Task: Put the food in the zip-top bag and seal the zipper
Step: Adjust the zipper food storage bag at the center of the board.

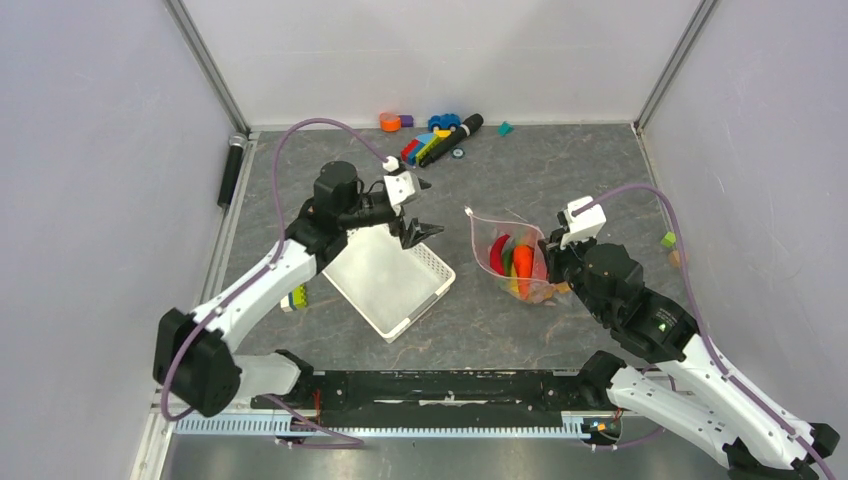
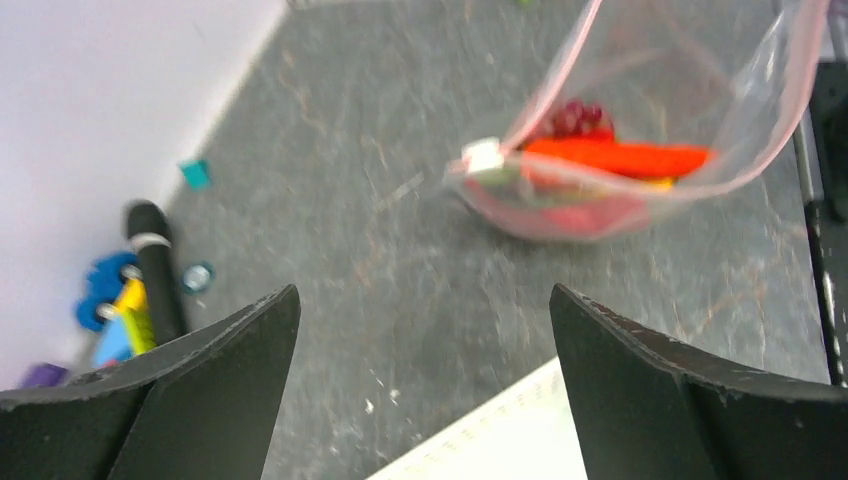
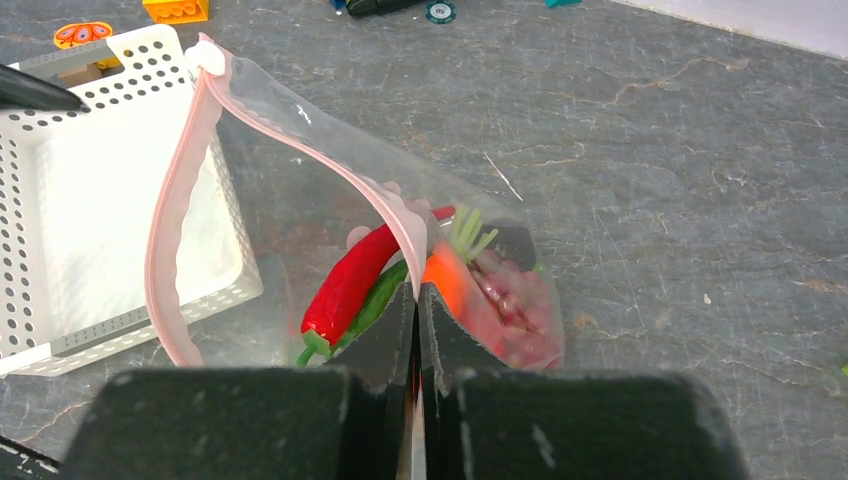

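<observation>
The clear zip-top bag [image 1: 505, 250] lies right of centre with its mouth gaping. The food is inside it: a red chilli [image 3: 350, 282], a green chilli [image 3: 385, 298], an orange piece [image 3: 447, 278] and purple grapes [image 3: 510, 300]. The pink zipper [image 3: 180, 200] loops open, with its white slider [image 3: 208, 58] at the far end. My right gripper [image 3: 416, 292] is shut on the far right lip of the bag mouth. My left gripper [image 1: 421, 212] is open and empty above the far corner of the white basket [image 1: 390, 280], left of the bag [image 2: 640, 150].
The white slotted basket [image 3: 90, 210] holds no food. Toy blocks, a blue car [image 1: 445, 122] and a black toy microphone lie at the back wall. A teal block [image 1: 505, 128] and a green block [image 1: 667, 240] sit apart. A block [image 1: 294, 297] lies under the left arm.
</observation>
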